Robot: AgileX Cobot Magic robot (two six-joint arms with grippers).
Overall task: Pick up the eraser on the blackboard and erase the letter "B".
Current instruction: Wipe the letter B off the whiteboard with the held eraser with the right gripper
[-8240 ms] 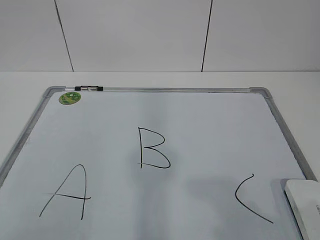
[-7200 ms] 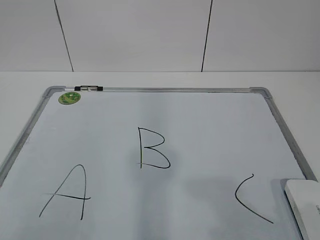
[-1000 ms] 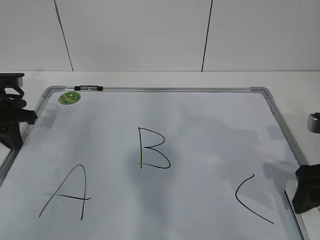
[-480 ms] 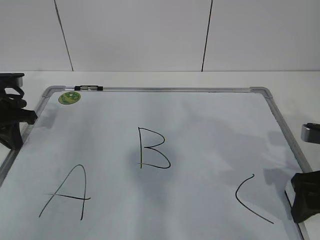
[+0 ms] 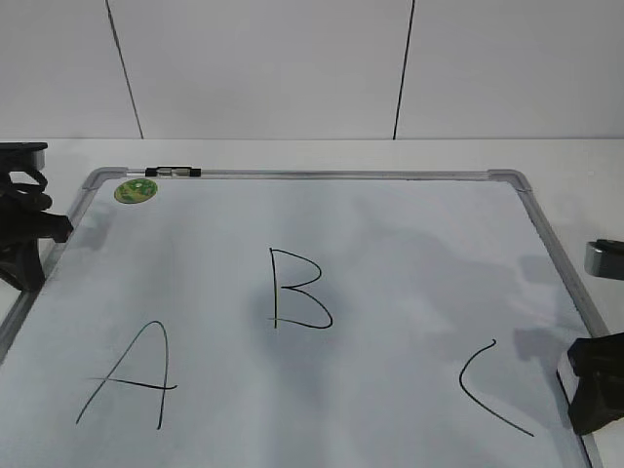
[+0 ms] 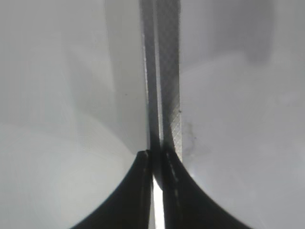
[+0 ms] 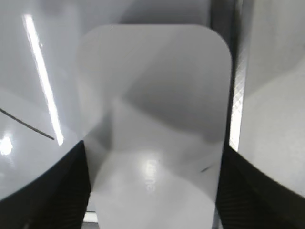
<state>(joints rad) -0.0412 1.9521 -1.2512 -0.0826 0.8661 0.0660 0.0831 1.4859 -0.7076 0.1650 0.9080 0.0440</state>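
The eraser (image 7: 155, 129) was straddled by the spread right gripper (image 7: 152, 191) for grasping; the left gripper (image 6: 157, 164) was clenched on the blackboard (image 6: 167, 95) frame.

Hidden and cropped parts

The right end effector (image 5: 597, 395) covers nearly all of the eraser (image 5: 564, 367); the frame edge crops both, and the eraser's lettering (image 7: 150, 175) is blurred.
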